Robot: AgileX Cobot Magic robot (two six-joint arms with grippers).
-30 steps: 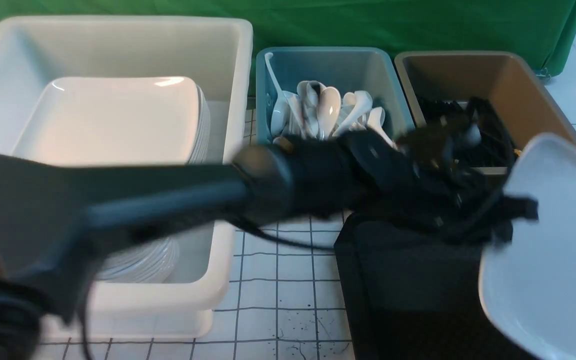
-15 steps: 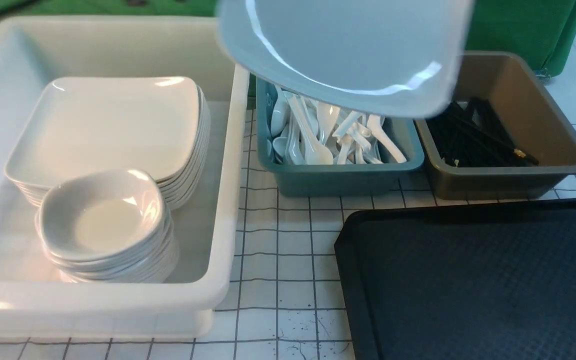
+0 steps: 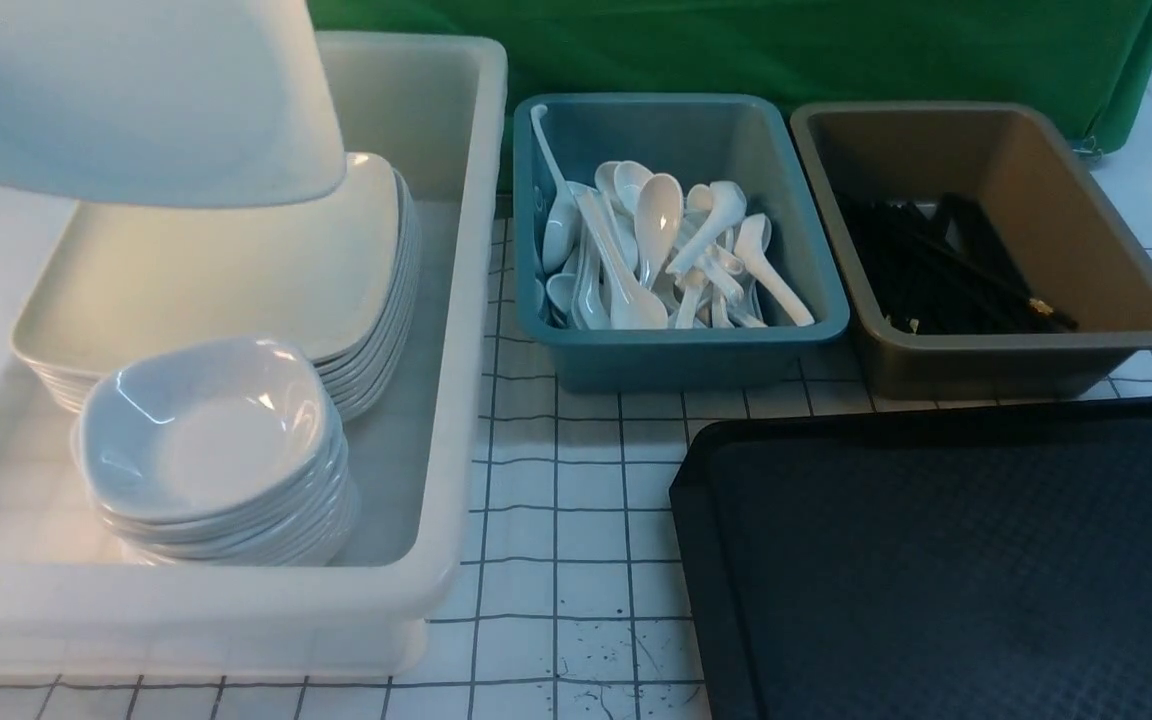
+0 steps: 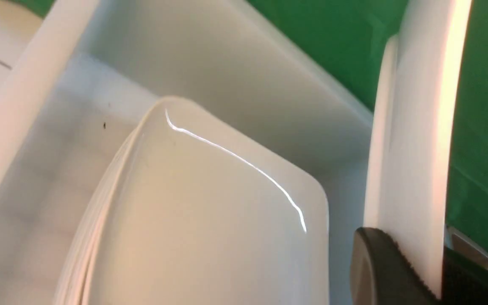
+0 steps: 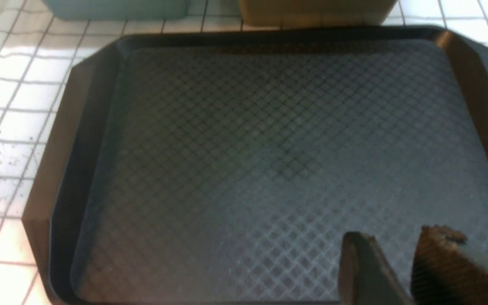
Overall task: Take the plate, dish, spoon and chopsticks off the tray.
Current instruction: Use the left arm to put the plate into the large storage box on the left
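- The left gripper (image 4: 422, 264) was clamped on the rim of the plate (image 3: 136, 90), one finger on each face, pinching it.
- The plate hung over the far left part of the white tub (image 3: 466, 300), above the stack of plates (image 3: 236, 270) lying inside the tub.
- A stack of small dishes (image 3: 206, 440) sat in the tub's near part, just in front of the plate stack.
- The teal bin (image 3: 676, 360) of white spoons (image 3: 656, 230) stood just right of the tub.
- The brown bin (image 3: 996, 365) of black chopsticks (image 3: 936, 270) stood farther right.
- The tray (image 3: 936, 560) lay right of the tub, nearer the robot than both bins.
- The right gripper (image 5: 396, 258) hovered over the tray with its jaws spread, gripping nothing.
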